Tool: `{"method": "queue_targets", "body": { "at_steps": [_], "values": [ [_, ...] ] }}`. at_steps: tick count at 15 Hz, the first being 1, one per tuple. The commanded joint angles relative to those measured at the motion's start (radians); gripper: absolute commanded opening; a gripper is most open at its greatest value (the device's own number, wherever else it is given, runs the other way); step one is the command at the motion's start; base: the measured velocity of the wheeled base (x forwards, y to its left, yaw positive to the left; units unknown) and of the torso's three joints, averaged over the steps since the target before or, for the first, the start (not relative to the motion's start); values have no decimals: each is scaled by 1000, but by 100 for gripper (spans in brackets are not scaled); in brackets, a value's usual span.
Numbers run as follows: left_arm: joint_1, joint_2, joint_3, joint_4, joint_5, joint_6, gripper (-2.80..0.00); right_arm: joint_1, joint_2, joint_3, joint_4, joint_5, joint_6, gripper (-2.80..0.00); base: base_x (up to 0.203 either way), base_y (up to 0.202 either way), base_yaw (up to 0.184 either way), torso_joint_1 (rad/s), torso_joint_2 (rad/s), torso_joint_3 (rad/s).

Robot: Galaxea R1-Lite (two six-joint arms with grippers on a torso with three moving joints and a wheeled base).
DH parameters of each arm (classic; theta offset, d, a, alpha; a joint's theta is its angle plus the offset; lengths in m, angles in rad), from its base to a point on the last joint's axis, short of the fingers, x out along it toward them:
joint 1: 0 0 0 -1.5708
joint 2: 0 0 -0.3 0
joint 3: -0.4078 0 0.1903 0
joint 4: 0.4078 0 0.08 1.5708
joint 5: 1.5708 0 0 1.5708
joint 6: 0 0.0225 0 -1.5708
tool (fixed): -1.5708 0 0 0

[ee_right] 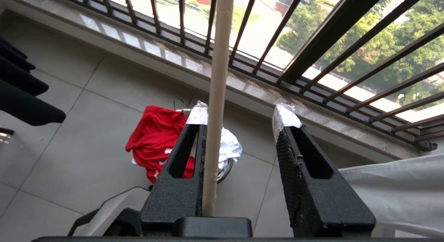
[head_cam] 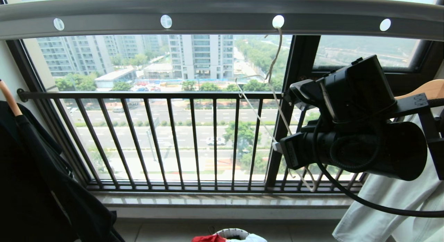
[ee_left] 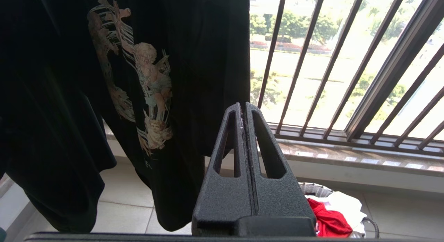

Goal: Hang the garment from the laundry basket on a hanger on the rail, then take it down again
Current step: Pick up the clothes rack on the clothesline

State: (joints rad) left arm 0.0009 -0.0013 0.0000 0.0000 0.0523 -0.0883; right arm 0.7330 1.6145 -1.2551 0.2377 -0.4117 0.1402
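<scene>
1. Balcony window, black railing (head_cam: pixel 173 138) behind; rail (head_cam: pixel 222 16) overhead.
2. Garment (ee_right: pixel 156 141) lies in the laundry basket (head_cam: pixel 233 232) on the floor.
3. Hanger (head_cam: pixel 274 106) hooked in a rail hole; may swing off if bumped.
4. Right gripper (ee_right: pixel 242 131) fingers apart, hanger wire against one finger only; closing off-centre could let it slip.
5. Left gripper (ee_left: pixel 245 108) pressed together, empty.

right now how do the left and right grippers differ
The left gripper has its fingers pressed together on nothing; the right gripper stands apart, with the hanger wire against one finger. The right gripper's fingertips are wrapped in white tape; the left's are bare. Both have black, hollowed-out fingers.
</scene>
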Motion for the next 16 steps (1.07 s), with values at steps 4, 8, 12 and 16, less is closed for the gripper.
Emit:
{"method": "queue_targets", "body": {
  "at_steps": [4, 8, 12, 16],
  "values": [
    [0, 0, 0, 0, 1, -1, -280, 0, -6, 6, 2, 0, -1, -280, 0, 0, 0, 0, 0, 0],
    [-1, 0, 0, 0, 0, -1, -280, 0, -19, 17, 2, -4, -7, -280, 0, 0, 0, 0, 0, 0],
    [0, 0, 0, 0, 1, -1, -280, 0, -46, 22, 2, -7, -11, -280, 0, 0, 0, 0, 0, 0],
    [0, 1, 0, 0, 1, -1, -280, 4, -90, 46, 3, -11, -46, -280, 0, 0, 0, 0, 0, 0]
  ]
}}
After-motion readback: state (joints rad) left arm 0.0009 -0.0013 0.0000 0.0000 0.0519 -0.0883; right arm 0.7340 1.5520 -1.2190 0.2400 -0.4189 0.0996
